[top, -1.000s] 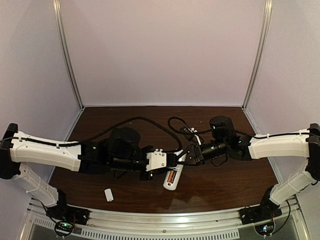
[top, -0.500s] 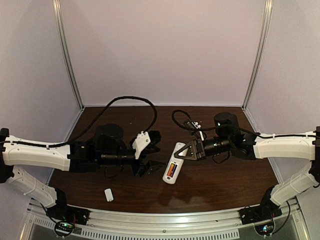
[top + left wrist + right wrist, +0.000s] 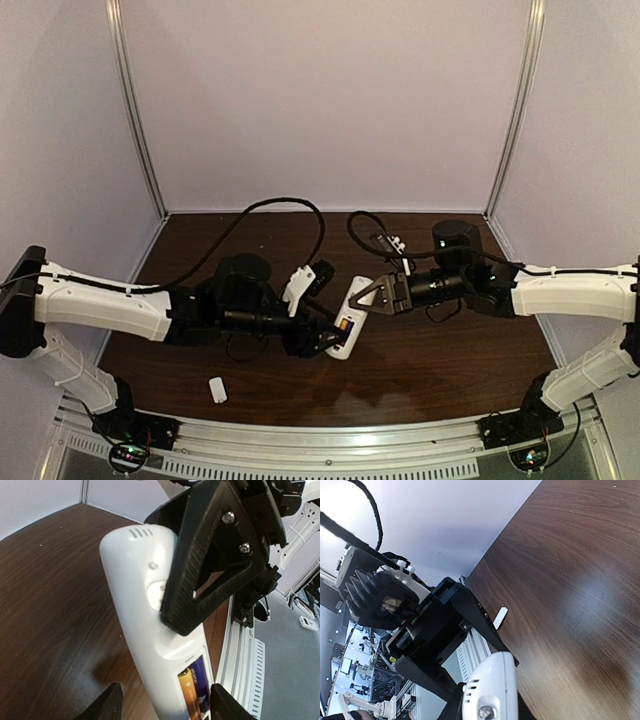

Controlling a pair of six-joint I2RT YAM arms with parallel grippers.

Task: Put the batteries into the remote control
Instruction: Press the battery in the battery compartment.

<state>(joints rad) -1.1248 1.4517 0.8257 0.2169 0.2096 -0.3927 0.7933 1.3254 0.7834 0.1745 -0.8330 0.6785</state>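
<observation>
The remote control (image 3: 351, 312) is seen near the middle of the dark wood-grain table (image 3: 450, 370), lying between the two arms with its back turned up. It is a slim oblong of smooth, glossy white plastic with rounded ends. Four short slits, a small round dot and an oval recess are moulded near its upper end. At its lower end a rectangular bay is uncovered, and the batteries are seated in it side by side, one orange (image 3: 186, 698) and one purple-blue (image 3: 201, 676).

The upper end is clamped by the right gripper (image 3: 364, 298), whose matt black triangular finger (image 3: 210, 565), ribbed along its edge, is pressed flat on the white shell. The left gripper (image 3: 328, 338) is spread wide around the lower end and nothing is held in it. A gap is seen on one side, but contact on the other cannot be told. A small plain white rectangular piece (image 3: 217, 389) lies apart near the front edge.
</observation>
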